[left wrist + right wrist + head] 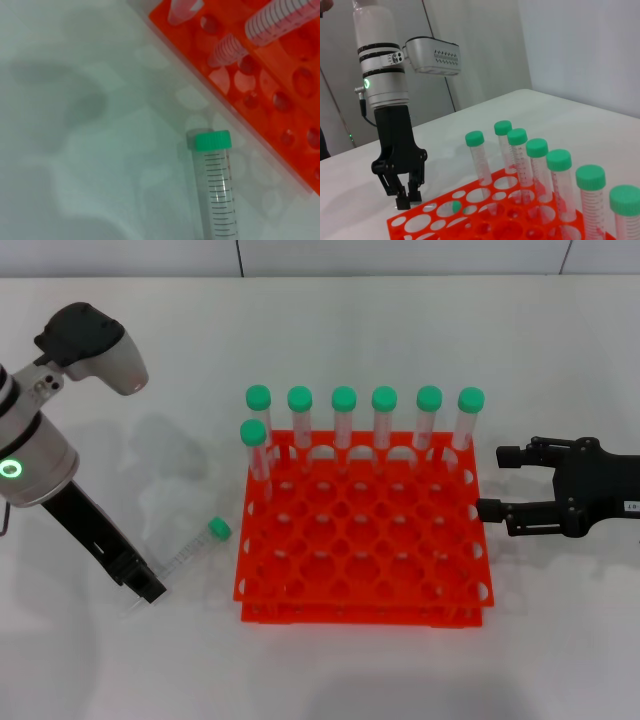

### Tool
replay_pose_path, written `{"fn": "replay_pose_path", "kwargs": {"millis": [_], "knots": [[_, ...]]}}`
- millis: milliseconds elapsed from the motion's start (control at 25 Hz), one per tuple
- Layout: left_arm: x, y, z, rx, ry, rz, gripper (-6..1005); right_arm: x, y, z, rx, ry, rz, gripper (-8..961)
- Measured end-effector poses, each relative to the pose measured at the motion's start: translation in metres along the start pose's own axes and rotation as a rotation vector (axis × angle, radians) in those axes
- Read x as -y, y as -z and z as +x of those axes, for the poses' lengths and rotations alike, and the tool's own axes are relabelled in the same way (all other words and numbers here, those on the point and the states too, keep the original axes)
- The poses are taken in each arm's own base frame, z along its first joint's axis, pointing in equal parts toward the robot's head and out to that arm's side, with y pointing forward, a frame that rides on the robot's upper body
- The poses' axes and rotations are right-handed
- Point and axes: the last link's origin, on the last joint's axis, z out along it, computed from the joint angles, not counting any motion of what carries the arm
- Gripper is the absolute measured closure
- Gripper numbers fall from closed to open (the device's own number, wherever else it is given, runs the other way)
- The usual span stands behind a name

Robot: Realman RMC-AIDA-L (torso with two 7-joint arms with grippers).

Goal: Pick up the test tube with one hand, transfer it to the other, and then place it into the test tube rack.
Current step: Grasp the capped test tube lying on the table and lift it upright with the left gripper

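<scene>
Down at the surface's left side, left claw [148,588]: matte black, two blunt fingers, tips low at the clear end of the test tube [187,556]. From the right wrist view the fingers [403,196] sit only narrowly apart, straddling the tube's end; can't tell if they're actually gripping it. Arm above is glossy silver-white cylinder with a green glowing ring.

Test tube: slim clear plastic, printed graduation lines, ribbed green screw cap [213,140]. Lying flat on the surface, cap end toward the test tube rack [362,530], just beside the rack's left edge, not touching it.

Rack: bright orange-red plastic, roughly square, two tiers, grid of round holes, centre of the surface. Seven identical green-capped tubes [385,425] stand upright in it: six along the far row, one in the next row at the left corner.

Right claw [495,483]: black, angular linkage fingers, spread wide, holding nothing, hovering just off the rack's right edge near its far corner.

Surface [560,640]: plain white, smooth, matte.
</scene>
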Motion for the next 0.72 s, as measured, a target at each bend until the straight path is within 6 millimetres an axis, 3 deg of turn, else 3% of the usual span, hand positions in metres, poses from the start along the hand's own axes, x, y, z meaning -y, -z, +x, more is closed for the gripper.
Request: {"fn": "replay_pose_path", "kwargs": {"millis": [720], "knots": [[0.0010,-0.0010,-0.0028,0.008,0.014,-0.008,814,0.0007,0.0015,-0.0010,0.009,0.000,0.004,129]]}}
